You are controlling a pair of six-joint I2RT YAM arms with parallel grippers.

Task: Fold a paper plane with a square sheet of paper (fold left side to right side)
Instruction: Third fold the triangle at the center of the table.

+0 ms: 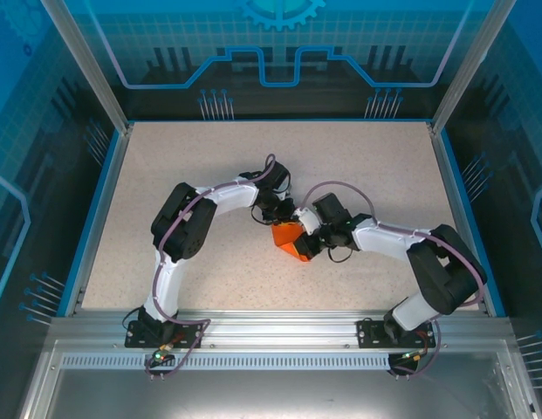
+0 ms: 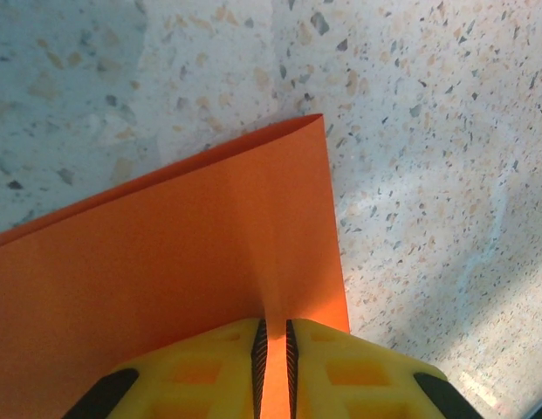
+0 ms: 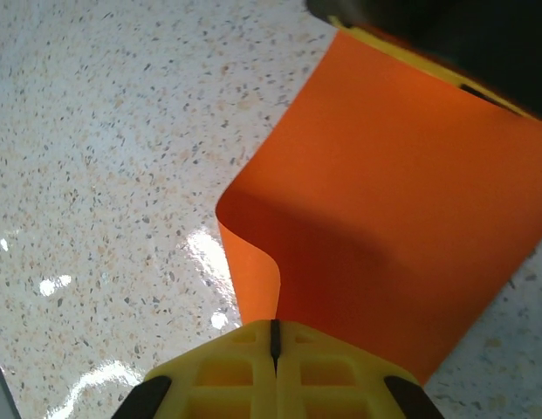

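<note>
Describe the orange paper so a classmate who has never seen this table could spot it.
Find the speckled table, then the left gripper and right gripper meeting near its middle. The right one pinches the square sheet of paper, curled between them: the one bright orange thing.

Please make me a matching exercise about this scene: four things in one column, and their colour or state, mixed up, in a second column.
1 sheet of paper
2 table
3 left gripper
4 right gripper

a speckled beige
b closing on a flat part of the paper
c orange, curved
d shut beside a curl of the paper

Pairs: 1-c, 2-a, 3-b, 4-d
</note>
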